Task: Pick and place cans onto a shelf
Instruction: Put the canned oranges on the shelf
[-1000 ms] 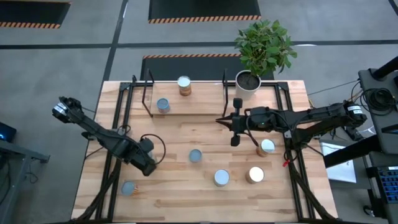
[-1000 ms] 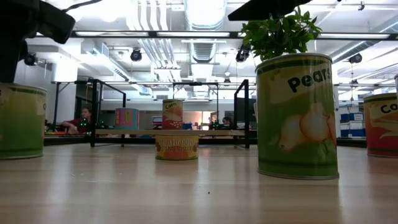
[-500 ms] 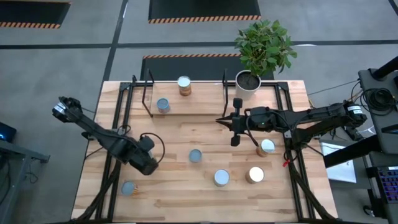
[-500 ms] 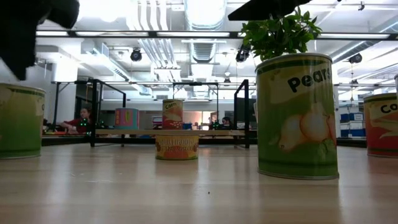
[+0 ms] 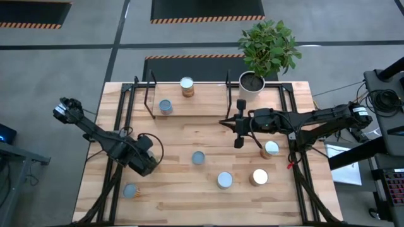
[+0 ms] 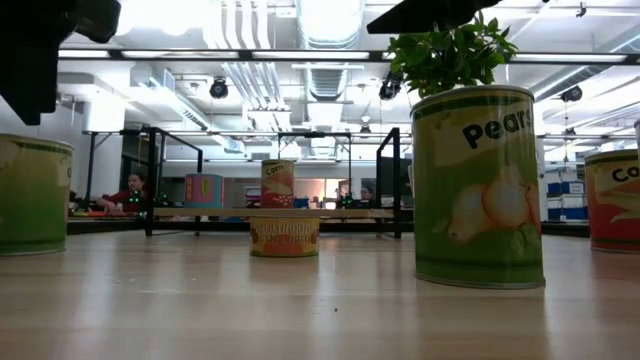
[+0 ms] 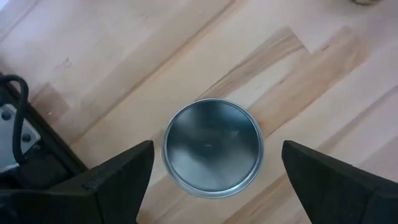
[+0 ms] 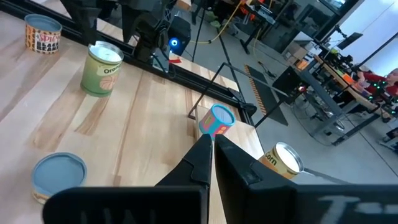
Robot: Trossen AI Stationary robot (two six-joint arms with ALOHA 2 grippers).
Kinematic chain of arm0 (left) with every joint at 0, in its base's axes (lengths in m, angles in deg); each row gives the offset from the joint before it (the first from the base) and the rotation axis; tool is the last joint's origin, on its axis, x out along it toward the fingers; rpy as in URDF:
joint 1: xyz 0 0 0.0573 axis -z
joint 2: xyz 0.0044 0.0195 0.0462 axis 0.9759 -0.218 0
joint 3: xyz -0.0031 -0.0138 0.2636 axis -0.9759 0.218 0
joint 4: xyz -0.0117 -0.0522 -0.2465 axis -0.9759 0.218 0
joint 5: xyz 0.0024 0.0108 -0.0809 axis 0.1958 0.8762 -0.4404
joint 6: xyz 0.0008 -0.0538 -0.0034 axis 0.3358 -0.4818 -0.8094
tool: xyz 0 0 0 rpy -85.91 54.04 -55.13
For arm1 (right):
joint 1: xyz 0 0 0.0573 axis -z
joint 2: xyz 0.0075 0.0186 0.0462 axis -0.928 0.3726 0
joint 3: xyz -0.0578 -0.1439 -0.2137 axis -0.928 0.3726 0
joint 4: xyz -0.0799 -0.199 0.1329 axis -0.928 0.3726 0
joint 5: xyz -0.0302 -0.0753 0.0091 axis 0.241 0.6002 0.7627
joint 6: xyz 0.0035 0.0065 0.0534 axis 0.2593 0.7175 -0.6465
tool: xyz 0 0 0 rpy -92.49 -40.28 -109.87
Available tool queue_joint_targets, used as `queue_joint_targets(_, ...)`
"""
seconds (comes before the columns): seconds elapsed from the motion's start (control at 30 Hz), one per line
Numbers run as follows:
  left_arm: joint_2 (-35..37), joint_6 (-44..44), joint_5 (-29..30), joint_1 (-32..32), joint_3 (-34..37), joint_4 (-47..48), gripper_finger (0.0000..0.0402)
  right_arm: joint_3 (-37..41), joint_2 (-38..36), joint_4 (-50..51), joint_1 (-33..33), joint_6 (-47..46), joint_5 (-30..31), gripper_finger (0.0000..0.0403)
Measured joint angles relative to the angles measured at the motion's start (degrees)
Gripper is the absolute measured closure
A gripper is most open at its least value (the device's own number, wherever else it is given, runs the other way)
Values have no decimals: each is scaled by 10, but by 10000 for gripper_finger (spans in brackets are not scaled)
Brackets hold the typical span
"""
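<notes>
Two cans stand on the shelf [image 5: 196,108]: one [image 5: 187,86] at its far edge, one [image 5: 165,106] with a pale-blue top. Several more stand upright on the table: centre [image 5: 198,157], near centre [image 5: 225,180], [image 5: 259,177], right [image 5: 271,149], near left [image 5: 130,190]. My left gripper [image 5: 145,165] is open and points down; in its wrist view its fingers stand either side of a silvery can top [image 7: 214,146], above it, touching nothing. My right gripper [image 5: 222,122] is shut and empty above the table's middle, pointing left along the shelf's front edge.
A white plant pot [image 5: 251,85] with a leafy plant stands at the far right, beside the shelf. Black rails [image 5: 117,126] run along the table's left and right sides. In the low view a green Pears can [image 6: 478,185] stands close by.
My left gripper has risen a little, staying open above the table. The cans and my right gripper have kept still.
</notes>
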State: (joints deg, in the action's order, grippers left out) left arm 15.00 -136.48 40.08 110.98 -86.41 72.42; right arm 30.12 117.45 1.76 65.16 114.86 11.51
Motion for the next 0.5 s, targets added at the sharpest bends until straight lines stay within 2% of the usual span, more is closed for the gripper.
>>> queue_joint_targets(0.2,0,-44,0,-1,0,20,65,0,0,2,0,-5,0,394)
queue_joint_targets(0.5,-1,-42,1,0,2,-1,65,0,0,2,0,-4,0,394)
